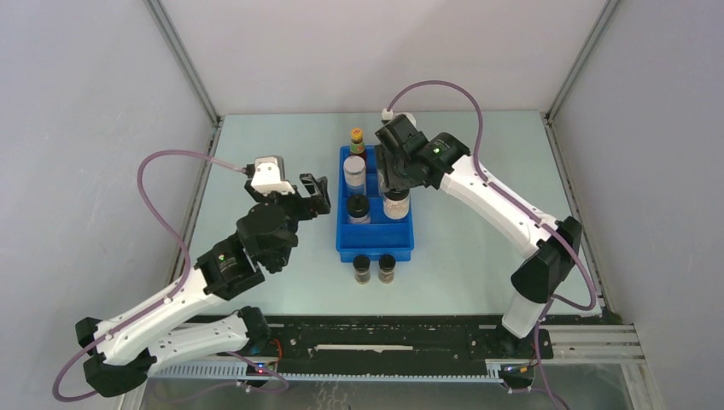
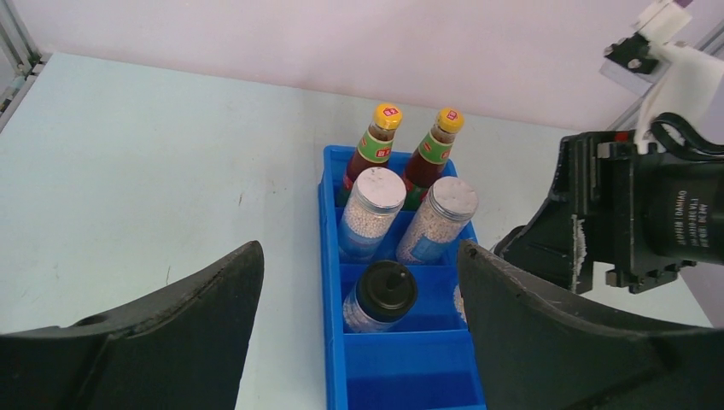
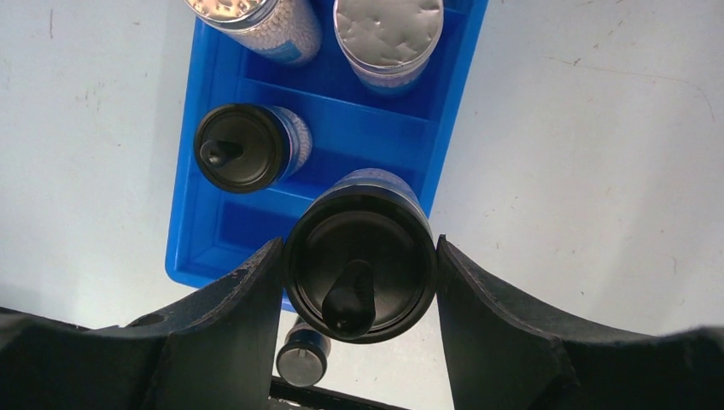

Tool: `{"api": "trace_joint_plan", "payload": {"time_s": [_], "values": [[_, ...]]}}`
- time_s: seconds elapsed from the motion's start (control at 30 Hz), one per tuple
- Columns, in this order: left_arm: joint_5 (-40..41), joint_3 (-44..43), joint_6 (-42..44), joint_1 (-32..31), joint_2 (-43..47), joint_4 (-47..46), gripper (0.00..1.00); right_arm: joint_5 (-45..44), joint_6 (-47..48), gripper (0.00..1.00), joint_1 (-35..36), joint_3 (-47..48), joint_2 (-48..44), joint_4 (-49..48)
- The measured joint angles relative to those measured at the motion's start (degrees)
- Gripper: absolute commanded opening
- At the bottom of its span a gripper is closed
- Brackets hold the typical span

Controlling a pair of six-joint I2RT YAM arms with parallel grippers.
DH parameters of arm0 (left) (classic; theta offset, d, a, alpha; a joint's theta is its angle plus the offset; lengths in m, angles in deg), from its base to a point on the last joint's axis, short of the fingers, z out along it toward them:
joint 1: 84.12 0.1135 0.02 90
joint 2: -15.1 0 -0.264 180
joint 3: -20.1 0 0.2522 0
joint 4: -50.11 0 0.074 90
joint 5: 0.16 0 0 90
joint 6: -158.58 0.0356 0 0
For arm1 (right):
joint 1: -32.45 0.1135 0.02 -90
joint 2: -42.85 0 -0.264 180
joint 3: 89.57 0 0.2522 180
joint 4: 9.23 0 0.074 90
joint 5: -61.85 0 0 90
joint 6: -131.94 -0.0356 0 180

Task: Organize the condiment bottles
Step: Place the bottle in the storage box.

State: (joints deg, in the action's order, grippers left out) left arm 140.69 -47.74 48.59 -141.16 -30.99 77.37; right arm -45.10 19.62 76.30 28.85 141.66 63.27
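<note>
Right hand [image 3: 357, 249] clenched round 1 pale black-lidded jar [image 3: 360, 273], upright at the blue tray's [image 1: 374, 253] 3 o'clock side (seated or lifted: could not tell). Second black-lidded jar [image 2: 384, 295] stood beside it at 9 o'clock. 2 grey-lidded jars [image 2: 376, 205] [image 2: 440, 213] filled the next row toward 12 o'clock, and 2 red sauce bottles [image 2: 373, 149] [image 2: 431, 145] the far row. 2 tiny dark jars [image 1: 362, 268] [image 1: 387, 268] stood on the worktop [image 1: 282, 145] just off the tray's 6 o'clock end. Left hand [image 2: 359, 254] hung released at the tray's 9 o'clock, grasping nothing.
</note>
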Motion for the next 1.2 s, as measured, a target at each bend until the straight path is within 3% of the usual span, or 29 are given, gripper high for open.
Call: {"api": "trace_joint_plan", "payload": {"time_s": [1.2], "values": [[0.00, 0.92, -0.11, 0.00, 0.09, 0.72, 0.87, 2.01, 2.38, 0.00, -1.36, -10.16, 3.45, -13.53]]}}
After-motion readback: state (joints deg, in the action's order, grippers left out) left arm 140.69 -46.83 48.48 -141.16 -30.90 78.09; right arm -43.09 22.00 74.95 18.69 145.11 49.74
